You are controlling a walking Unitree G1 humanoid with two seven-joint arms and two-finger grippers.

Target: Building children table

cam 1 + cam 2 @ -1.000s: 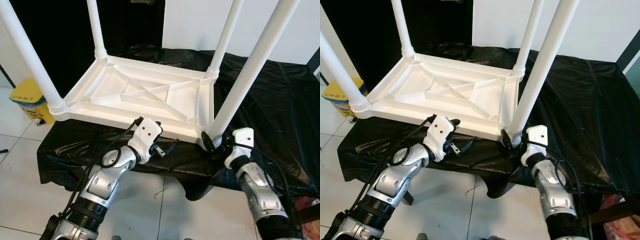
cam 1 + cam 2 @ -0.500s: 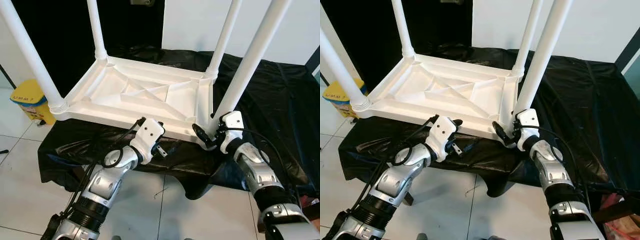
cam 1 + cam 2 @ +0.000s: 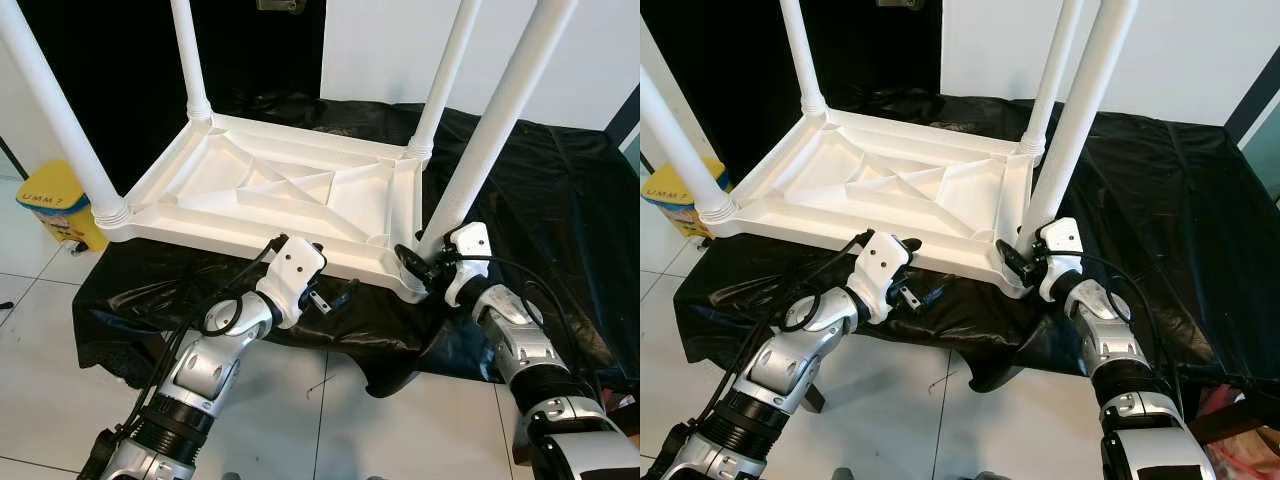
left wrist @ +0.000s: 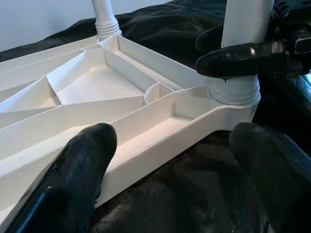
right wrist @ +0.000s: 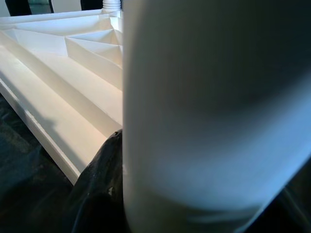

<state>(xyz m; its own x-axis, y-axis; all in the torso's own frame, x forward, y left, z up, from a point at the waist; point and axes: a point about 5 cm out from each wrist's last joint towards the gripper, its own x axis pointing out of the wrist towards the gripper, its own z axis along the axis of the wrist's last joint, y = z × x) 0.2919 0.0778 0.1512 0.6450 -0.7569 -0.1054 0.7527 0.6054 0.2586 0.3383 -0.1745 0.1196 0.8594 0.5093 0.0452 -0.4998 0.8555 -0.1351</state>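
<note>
Right claw [image 3: 415,266] grips the near right leg [image 3: 490,140] of the white plastic table [image 3: 280,195] at its base, one black finger each side. Upside down, the table lies on a tabletop draped in black sheeting [image 3: 560,200], ribbed underside up, four legs rising. Left claw [image 3: 335,296] hovers open just before the near rim. Since half a second ago the right claw has closed in on the leg. A yellow bin [image 3: 55,200] stands on the floor.
</note>
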